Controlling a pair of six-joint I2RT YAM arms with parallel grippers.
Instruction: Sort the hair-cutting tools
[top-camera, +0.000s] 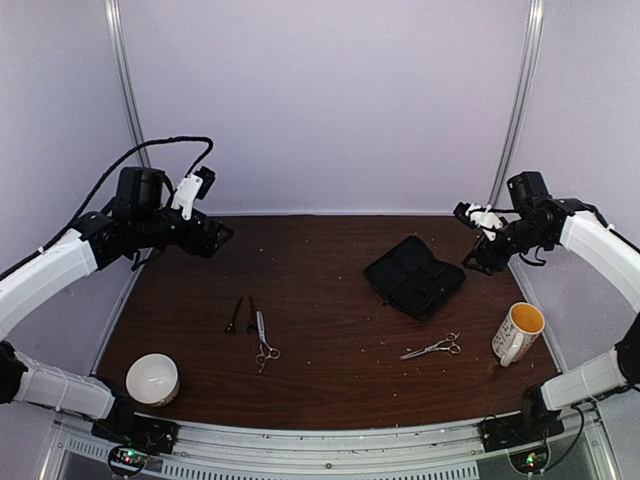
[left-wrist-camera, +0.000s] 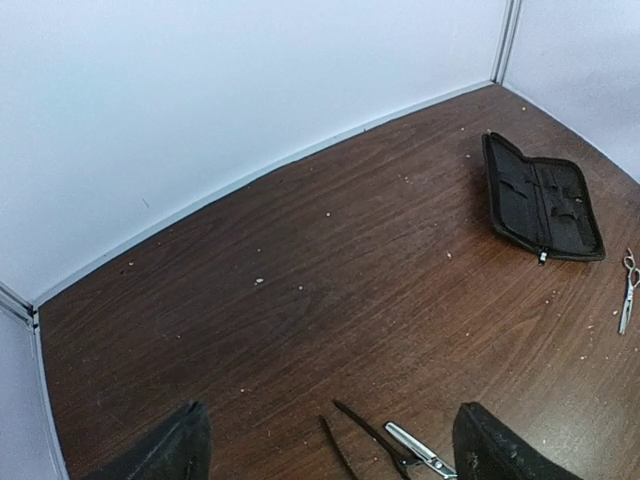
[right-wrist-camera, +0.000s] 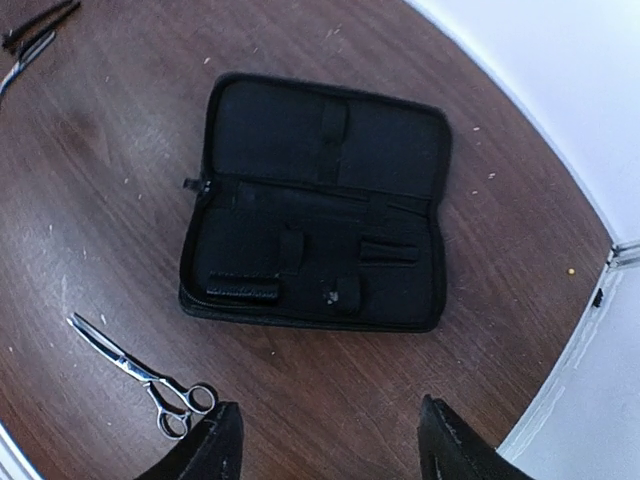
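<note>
Left jaws and right jaws spread, empty, above counter (top-camera: 330, 385); scissors (top-camera: 264, 340) beside black clips (top-camera: 234, 315), second scissors (top-camera: 433, 349) near open case (top-camera: 414, 277).

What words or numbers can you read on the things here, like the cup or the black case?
No text here can be read.
mug: some dark marks on its white side, too small and blurred to read.
black case: lying open, no lettering shows.
scissors beside the case: no mark or brand shows.
</note>
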